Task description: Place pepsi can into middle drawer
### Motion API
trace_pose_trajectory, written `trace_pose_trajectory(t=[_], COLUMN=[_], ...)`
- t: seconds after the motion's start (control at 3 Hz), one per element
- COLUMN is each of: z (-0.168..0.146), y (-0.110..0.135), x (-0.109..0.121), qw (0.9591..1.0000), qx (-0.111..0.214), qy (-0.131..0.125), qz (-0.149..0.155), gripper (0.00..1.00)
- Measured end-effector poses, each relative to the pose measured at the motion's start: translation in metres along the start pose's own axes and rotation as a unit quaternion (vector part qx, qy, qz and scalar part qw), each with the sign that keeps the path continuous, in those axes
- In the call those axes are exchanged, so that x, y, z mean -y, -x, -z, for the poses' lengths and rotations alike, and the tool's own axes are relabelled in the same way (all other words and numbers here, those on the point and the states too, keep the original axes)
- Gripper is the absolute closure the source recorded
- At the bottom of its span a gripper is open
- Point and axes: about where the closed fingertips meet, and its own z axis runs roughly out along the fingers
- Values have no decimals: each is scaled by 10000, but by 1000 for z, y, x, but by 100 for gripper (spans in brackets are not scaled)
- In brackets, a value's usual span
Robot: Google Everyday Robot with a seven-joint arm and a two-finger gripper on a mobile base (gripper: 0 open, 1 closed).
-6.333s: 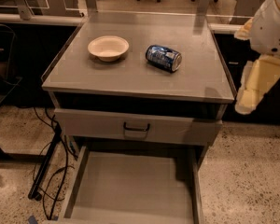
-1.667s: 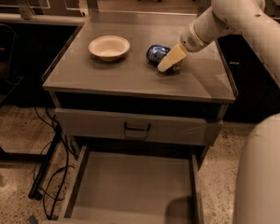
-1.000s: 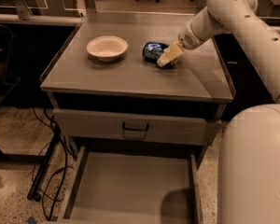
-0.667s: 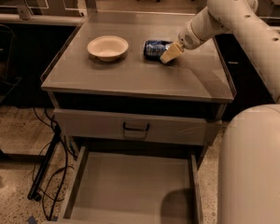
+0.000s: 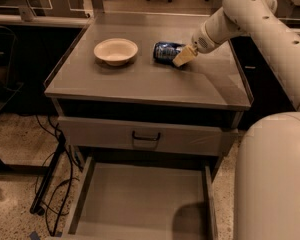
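The pepsi can [image 5: 165,51], blue with silver ends, lies on its side on the grey cabinet top, right of the cream bowl. My gripper [image 5: 182,58] reaches in from the right and rests against the can's right end, low over the top. The middle drawer [image 5: 145,204] stands pulled out at the bottom of the view, with a bare grey floor and low side walls. Its far right corner is clear of my own white body.
A cream bowl [image 5: 115,50] sits on the cabinet top [image 5: 140,79], left of the can. A shut drawer front with a dark handle [image 5: 146,135] is above the open drawer. Cables [image 5: 52,184] lie on the floor at left. My arm [image 5: 260,19] spans the right side.
My gripper has come in from the right edge of the cabinet to the can's right end. The can has shifted a little to the left and back.
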Motion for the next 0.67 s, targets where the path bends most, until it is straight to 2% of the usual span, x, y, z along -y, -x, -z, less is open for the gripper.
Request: trace_pose_trajectory(t=[0.33, 0.67], z=[0, 5], y=[0, 0], x=[0, 4], qw=[10000, 10000], qx=[-1, -43], qy=[1, 19], qz=[0, -18], gripper=[100, 100])
